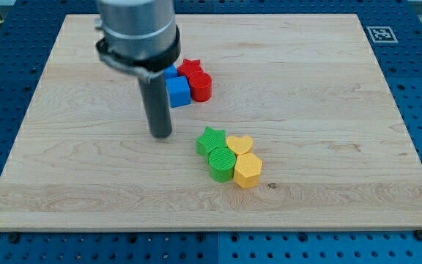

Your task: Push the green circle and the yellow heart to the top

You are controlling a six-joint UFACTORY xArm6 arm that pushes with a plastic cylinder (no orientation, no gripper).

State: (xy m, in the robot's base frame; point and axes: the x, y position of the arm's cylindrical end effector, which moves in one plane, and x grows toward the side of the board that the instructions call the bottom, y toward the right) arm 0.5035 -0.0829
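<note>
The green circle (221, 163) sits low in the middle of the wooden board (328, 95). The yellow heart (239, 144) touches it on its upper right. A green star (211, 139) touches the circle from above left, and a yellow hexagon (247, 170) sits to the circle's right, below the heart. My tip (160, 134) is moving over the board to the left of this cluster, about a block's width from the green star, touching nothing.
A second cluster lies toward the view's top: a blue cube (177, 92), a red star (190, 68), a red cylinder (201, 86) and another blue block (170, 72) partly hidden behind the rod. An ArUco tag (379, 34) sits beyond the board's top right corner.
</note>
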